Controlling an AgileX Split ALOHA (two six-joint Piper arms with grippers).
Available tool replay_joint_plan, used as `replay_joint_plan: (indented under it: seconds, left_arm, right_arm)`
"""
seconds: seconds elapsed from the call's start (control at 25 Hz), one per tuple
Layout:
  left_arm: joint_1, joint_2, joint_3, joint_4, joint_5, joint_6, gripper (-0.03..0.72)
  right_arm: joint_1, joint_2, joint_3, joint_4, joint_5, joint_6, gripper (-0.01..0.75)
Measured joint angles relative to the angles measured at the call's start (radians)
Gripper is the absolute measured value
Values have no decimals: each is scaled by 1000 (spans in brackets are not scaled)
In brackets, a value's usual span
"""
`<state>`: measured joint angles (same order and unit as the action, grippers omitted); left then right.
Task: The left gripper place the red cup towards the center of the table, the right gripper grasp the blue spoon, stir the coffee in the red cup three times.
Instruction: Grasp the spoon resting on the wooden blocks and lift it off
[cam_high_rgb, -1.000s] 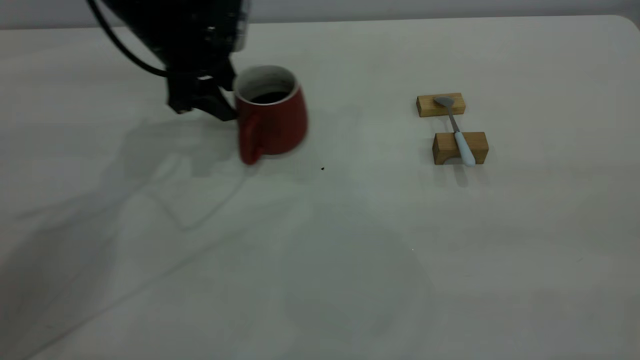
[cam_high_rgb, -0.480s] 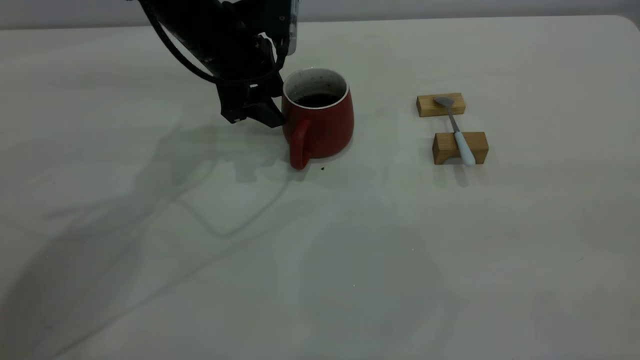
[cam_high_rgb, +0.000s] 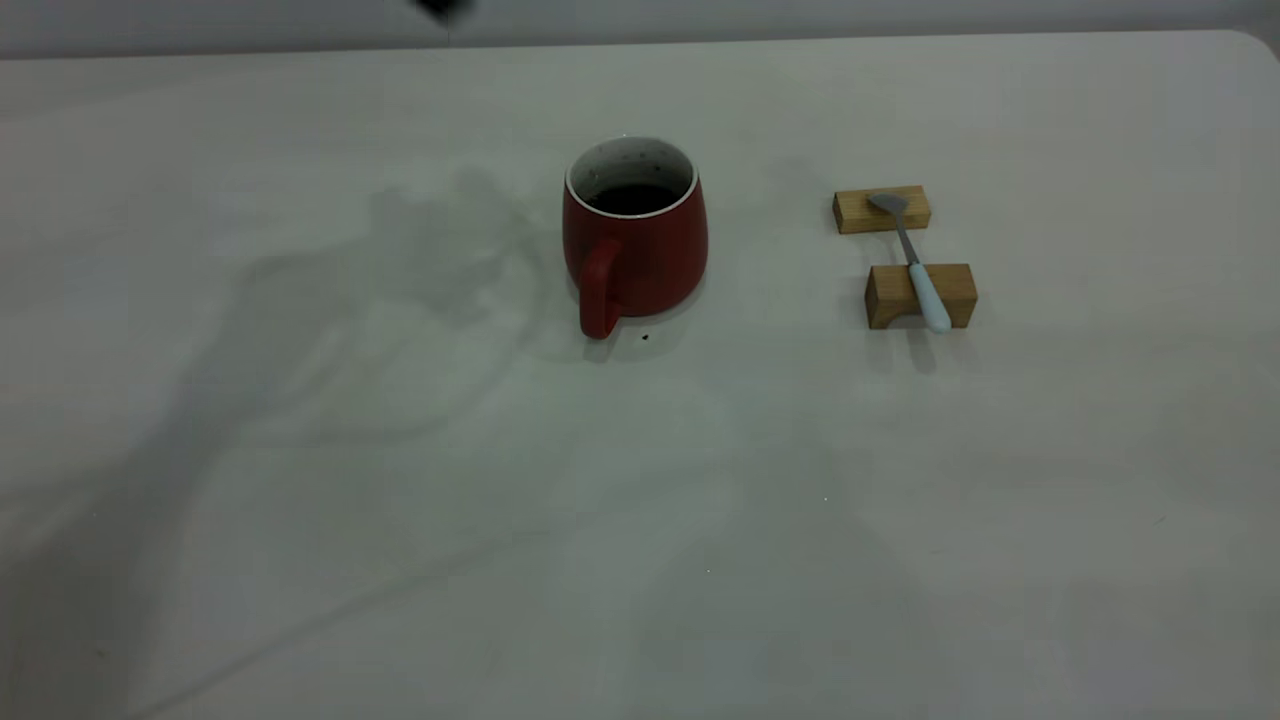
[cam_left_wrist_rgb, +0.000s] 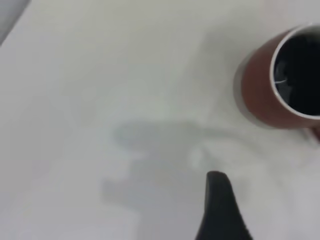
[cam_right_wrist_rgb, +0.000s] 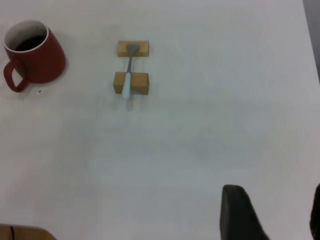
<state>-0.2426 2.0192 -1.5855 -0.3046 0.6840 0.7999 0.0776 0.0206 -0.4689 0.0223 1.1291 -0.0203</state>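
Table (cam_high_rgb: 400, 560): off-white, plain.
Red cup (cam_high_rgb: 634, 232): upright near centre, handle twd camera, nothing touching it.
Coffee (cam_high_rgb: 632, 198): dark, low in cup.
Blue spoon (cam_high_rgb: 915, 266): across two wooden blocks (cam_high_rgb: 920, 295), long axis front-back, handle nearest camera, bowl on far block.
Left gripper (cam_left_wrist_rgb: 220, 210): lifted off cup, one finger seen, open.
Right gripper (cam_right_wrist_rgb: 272, 212): well away from spoon, fingers apart, holding nothing.

The red cup (cam_left_wrist_rgb: 280, 80), dark coffee (cam_left_wrist_rgb: 300, 67) inside, stands on the table (cam_left_wrist_rgb: 100, 75), apart from one black claw finger (cam_left_wrist_rgb: 220, 210).

Bare table (cam_high_rgb: 640, 520) surrounds red cup (cam_high_rgb: 634, 235); two wooden blocks (cam_high_rgb: 920, 294) prop blue spoon (cam_high_rgb: 925, 290).
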Motion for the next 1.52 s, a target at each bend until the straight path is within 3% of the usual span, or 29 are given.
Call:
replay_joint_plan:
  seconds: [0.2, 0.4, 0.64, 1.16, 1.52]
  left_arm:
    - [2, -241, 0, 246, 244, -437, 551]
    - [2, -437, 3, 385, 484, -658, 551]
    - [2, -644, 97, 401, 484, -751, 551]
    - [2, -1216, 765, 354, 484, -809, 551]
    - [2, -1600, 1021, 305, 454, -809, 551]
  right_arm:
    - [0, 0, 0, 0, 0, 0, 380]
    - [0, 0, 0, 0, 0, 0, 379]
    - [0, 0, 0, 0, 0, 0, 379]
    - [0, 0, 0, 0, 0, 0, 376]
    - [0, 0, 0, 0, 0, 0, 367]
